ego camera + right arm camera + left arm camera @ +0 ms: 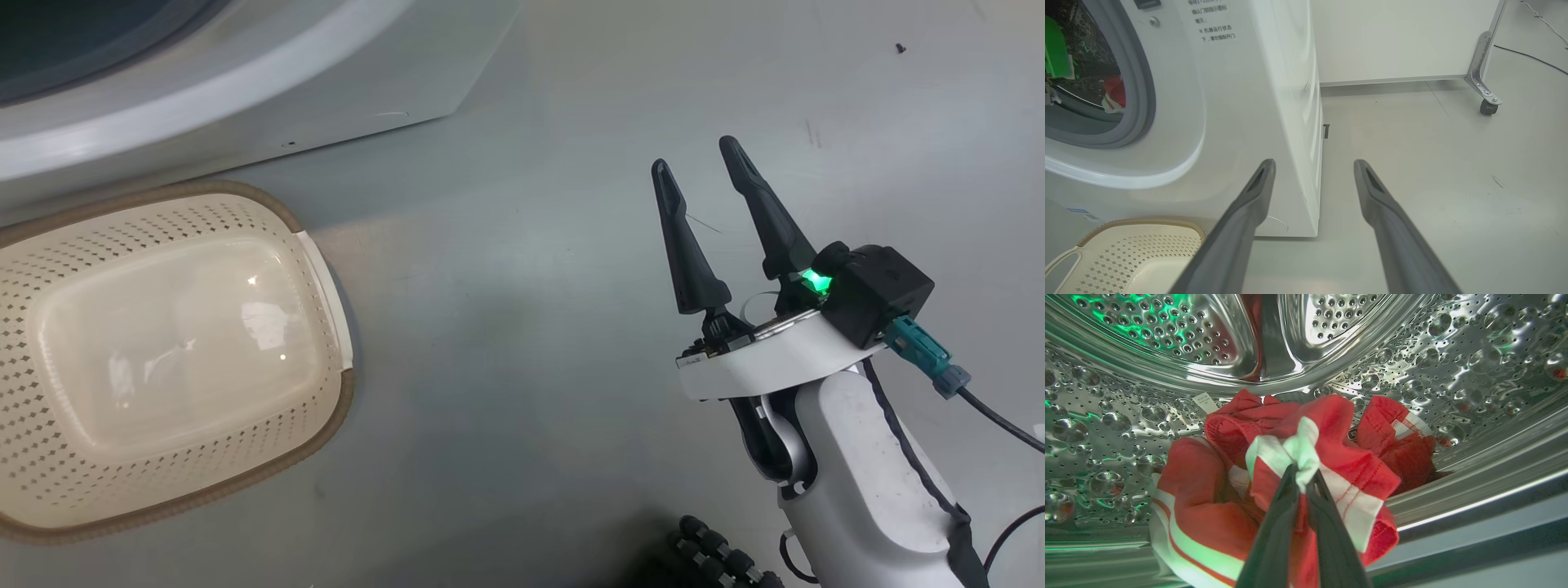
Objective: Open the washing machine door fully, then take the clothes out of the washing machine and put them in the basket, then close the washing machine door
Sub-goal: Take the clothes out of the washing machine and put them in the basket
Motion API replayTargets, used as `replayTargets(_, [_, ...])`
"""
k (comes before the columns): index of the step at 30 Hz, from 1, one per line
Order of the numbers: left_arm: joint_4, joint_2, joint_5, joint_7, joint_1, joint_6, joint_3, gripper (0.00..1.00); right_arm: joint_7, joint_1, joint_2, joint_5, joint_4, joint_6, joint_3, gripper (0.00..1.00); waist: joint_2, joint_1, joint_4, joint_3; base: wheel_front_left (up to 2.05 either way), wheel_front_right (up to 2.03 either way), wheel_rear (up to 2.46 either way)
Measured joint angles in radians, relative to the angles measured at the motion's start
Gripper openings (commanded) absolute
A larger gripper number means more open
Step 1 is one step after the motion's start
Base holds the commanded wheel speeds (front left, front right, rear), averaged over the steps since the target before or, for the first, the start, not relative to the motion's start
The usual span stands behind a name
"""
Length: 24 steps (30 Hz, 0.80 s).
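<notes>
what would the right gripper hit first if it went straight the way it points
Probably the front corner edge of the big white front-loading washing machine, dead ahead of the right gripper. Depth is unclear; it could slip past onto grey floor.

Left tool [1305, 473] is pinched shut, right tool [694, 155] hovers with fingers spread wide.

You see the drum [1412, 355] in mirror-bright perforated steel; the clothes [1208, 490] in soft matt cloth; the basket [49, 457] in glossy cream plastic, its rim woven-textured; the washing machine [1241, 102] casing smooth, glossy white; the floor [531, 327] smooth, dull grey.
</notes>
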Motion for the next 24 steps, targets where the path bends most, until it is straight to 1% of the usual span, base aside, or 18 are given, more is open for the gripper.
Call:
replayTargets(9, [-0.035,-0.049,0.021,-0.192,0.113,0.002,-0.003,0.00,0.000,0.001,0.000,-0.036,0.025,0.001,-0.032,1.00,0.0000,0.0000,0.029,-0.049,0.00,0.00,0.00])
replayTargets(17, [-0.074,-0.104,0.034,-0.372,0.230,0.037,0.002,0.00,0.000,0.023,-0.001,-0.066,0.049,0.010,-0.050,1.00,0.0000,0.0000,0.060,-0.115,0.00,0.00,0.00])
replayTargets(19, [-0.090,-0.124,0.037,-0.432,0.280,0.053,0.002,0.00,0.000,0.042,-0.001,-0.080,0.058,0.010,-0.058,1.00,0.0000,0.0000,0.073,-0.145,0.00,0.00,0.00])
replayTargets(22, [-0.107,-0.141,0.041,-0.492,0.320,0.072,0.005,0.00,0.000,0.058,-0.001,-0.087,0.073,0.017,-0.072,1.00,0.0000,-0.0001,0.086,-0.176,0.00,0.00,0.00])
replayTargets(24, [-0.121,-0.156,0.042,-0.532,0.347,0.075,0.010,0.00,0.000,0.073,-0.001,-0.094,0.079,0.018,-0.078,1.00,0.0000,-0.0001,0.095,-0.197,0.00,0.00,0.00])
